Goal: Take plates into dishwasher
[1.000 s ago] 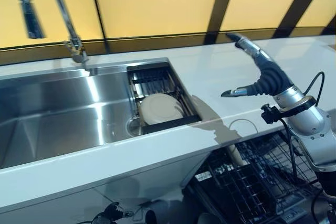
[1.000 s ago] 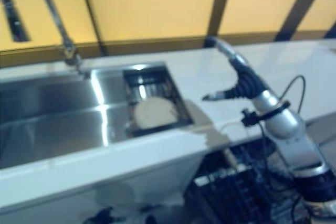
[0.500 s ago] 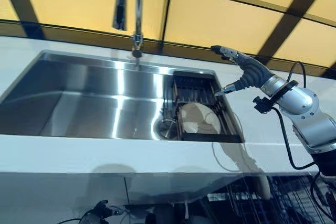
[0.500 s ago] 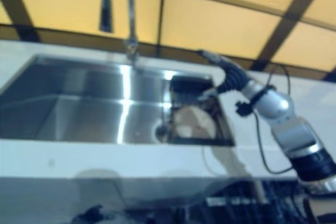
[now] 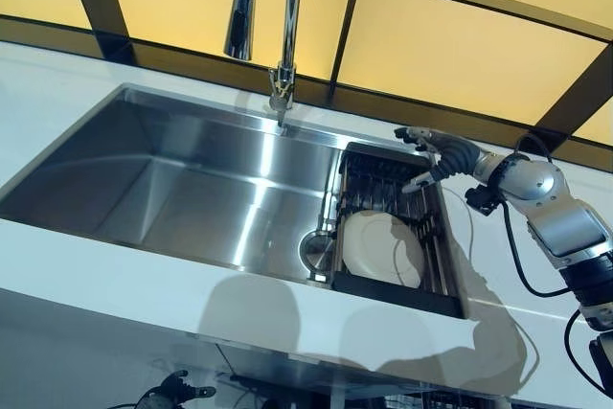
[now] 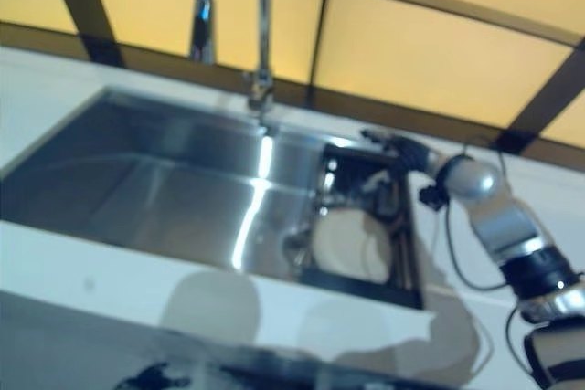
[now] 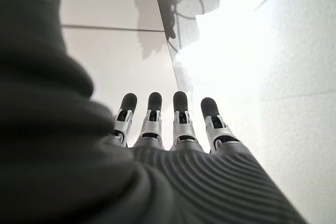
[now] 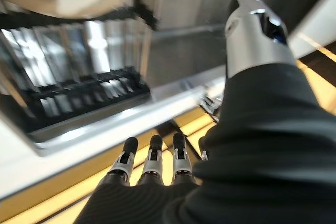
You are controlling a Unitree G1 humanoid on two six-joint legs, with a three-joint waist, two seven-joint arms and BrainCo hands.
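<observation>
Leaning in the sink's black rack [image 5: 436, 265], 1 round cream plate [image 5: 383, 248]; right hand [image 5: 442, 153] spread open above.

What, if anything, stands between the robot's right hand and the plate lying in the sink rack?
Nothing visible does. The right hand hovers open over the far end of the black rack, and the cream plate lies uncovered at the rack's near end, with only bare slats between them. The left hand is elsewhere.
</observation>
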